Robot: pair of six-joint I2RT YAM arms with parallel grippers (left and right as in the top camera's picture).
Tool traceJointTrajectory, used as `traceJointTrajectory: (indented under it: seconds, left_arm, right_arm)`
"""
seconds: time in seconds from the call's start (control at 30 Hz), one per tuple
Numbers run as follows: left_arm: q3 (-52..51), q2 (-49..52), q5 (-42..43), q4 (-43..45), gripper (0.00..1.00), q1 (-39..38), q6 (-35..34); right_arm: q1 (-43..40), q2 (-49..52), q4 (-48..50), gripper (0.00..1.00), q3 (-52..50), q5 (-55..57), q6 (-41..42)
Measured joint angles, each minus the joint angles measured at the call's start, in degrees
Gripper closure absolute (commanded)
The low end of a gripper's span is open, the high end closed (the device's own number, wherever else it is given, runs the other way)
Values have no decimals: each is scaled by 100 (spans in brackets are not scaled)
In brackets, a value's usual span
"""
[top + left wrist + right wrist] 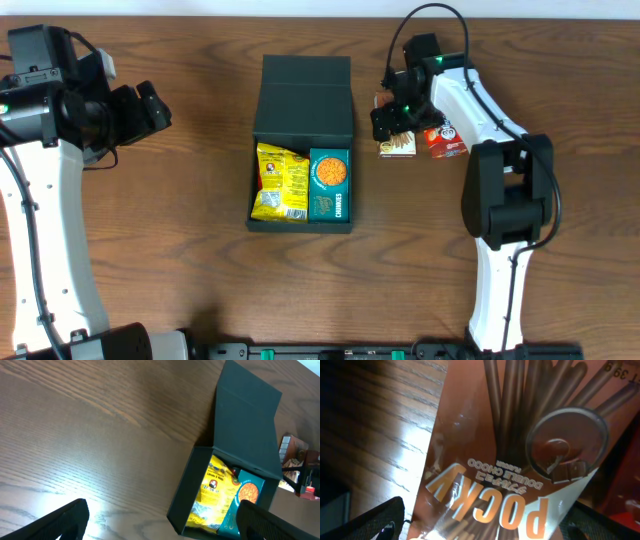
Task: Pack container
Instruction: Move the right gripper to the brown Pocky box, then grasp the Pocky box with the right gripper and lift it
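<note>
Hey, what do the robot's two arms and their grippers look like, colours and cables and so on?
The left arm and right arm: smooth white links, bulky black joints. The left gripper and right gripper: matte black, two blunt fingers each. Thin black cables loop along both arms; small green lights glow on each.

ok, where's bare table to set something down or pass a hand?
Bare table between left arm and container; also between container and right arm, and in front of the container. Crowded right of its lid: Pocky box, red packet. Container looks full.
</note>
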Motion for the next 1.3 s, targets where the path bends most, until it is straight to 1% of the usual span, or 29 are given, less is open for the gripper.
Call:
traceJointTrajectory:
  seconds: [0.03,0.13,0.2,0.33,0.63,0.77,0.93,1.07,1.2,1.27,1.3]
  left_arm:
    - [0,0,0,2,5,0,0]
    - [0,0,0,22,5,0,-2]
    - [0,0,0,26,5,0,0]
    - [0,0,0,26,5,0,-2]
    - [0,0,0,26,5,0,-2]
    - [0,0,0,50,5,0,-2]
    - [0,0,0,101,5,0,0]
    - [0,0,0,111,5,0,0]
    - [0,0,0,111,5,0,0]
    - [0,0,0,118,5,0,0]
    - [0,0,-2,127,5,0,0]
  right_arm:
    - [22,0,13,4,0,4,24]
    - [72,0,68,12,0,87,114]
    - [136,0,87,23,0,192,186]
    - [282,2,92,30,0,330,267]
    - [374,0,46,30,0,363,457]
    - [374,7,-428,32,227,385,514]
    - [374,13,-1075,33,1139,389,522]
    - [380,13,-1880,37,2111,341,544]
    - [463,13,-2459,39,2903,179,566]
    - [557,13,-2684,38,3211,105,586]
    - [610,13,-2761,34,3322,103,595]
